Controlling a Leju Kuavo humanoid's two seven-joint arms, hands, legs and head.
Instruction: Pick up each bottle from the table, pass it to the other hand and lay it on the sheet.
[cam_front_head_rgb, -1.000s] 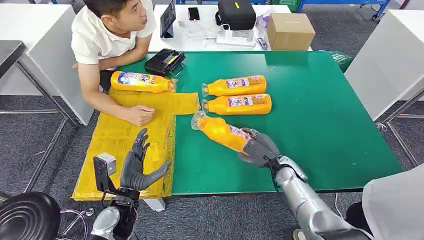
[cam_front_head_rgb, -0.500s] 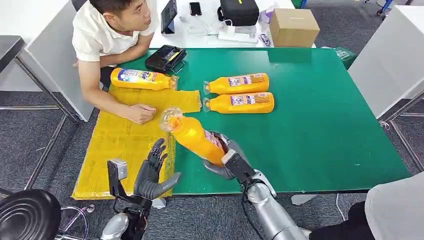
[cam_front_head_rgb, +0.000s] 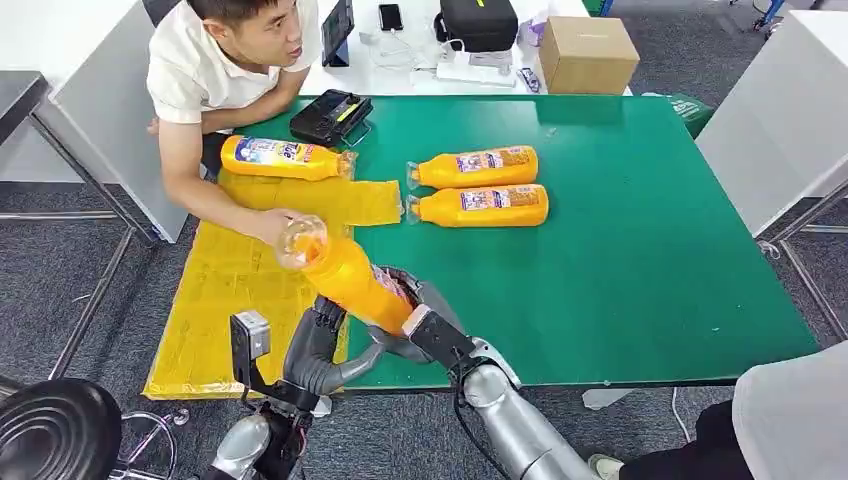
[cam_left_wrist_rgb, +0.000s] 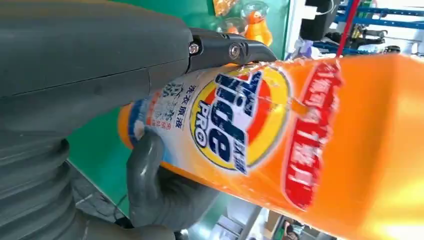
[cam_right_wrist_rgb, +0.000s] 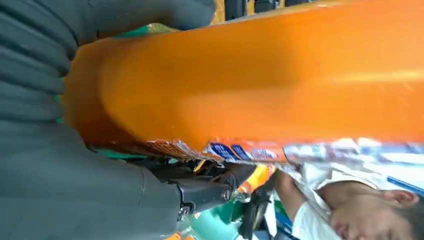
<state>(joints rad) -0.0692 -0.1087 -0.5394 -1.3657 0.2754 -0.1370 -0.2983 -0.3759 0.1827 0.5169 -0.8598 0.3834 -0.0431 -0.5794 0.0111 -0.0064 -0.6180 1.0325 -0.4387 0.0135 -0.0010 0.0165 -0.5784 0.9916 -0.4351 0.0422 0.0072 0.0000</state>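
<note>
Both hands (cam_front_head_rgb: 385, 325) around one raised bottle (cam_front_head_rgb: 345, 278)

I see the green table (cam_front_head_rgb: 640, 250) w/ a yellow sheet (cam_front_head_rgb: 240, 290) spread over its left side, hanging past the near edge. One orange detergent bottle (cam_front_head_rgb: 283, 158) lies on the sheet's far end. Two more orange bottles (cam_front_head_rgb: 472, 167) (cam_front_head_rgb: 478, 206) lie side by side on bare green near the middle, caps toward the sheet. A black device (cam_front_head_rgb: 328, 116) sits at the far edge. A person's forearm (cam_front_head_rgb: 215, 205) rests on the sheet.
</note>
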